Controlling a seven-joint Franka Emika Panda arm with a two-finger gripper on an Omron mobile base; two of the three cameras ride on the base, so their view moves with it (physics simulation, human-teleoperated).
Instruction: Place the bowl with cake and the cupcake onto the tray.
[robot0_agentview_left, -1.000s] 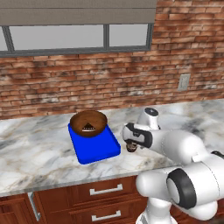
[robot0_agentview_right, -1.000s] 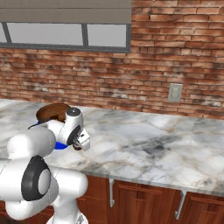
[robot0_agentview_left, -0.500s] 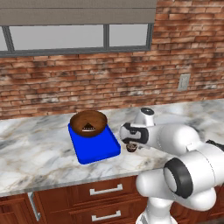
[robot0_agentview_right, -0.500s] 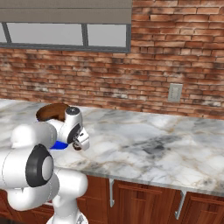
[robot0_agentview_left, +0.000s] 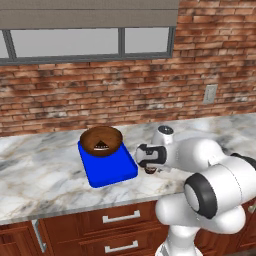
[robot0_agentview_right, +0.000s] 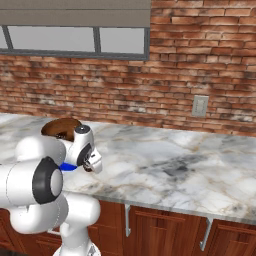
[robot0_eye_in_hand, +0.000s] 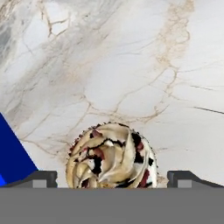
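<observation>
Cupcake (robot0_eye_in_hand: 111, 156) between spread hand (robot0_eye_in_hand: 111, 178) fingertips (robot0_eye_in_hand: 42, 177), near tray (robot0_eye_in_hand: 13, 158).

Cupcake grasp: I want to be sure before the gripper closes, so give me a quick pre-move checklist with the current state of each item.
1. Gripper open: ok, fingers stand wide.
2. Cupcake centred between the fingers: ok in the hand view.
3. Cupcake standing on the counter, beside the tray: ok.
4. Bowl with cake already on the tray: ok.
5. Free tray space for the cupcake: ok, the near part is bare.
6. Fingers low enough around the cupcake: cannot tell.
</observation>
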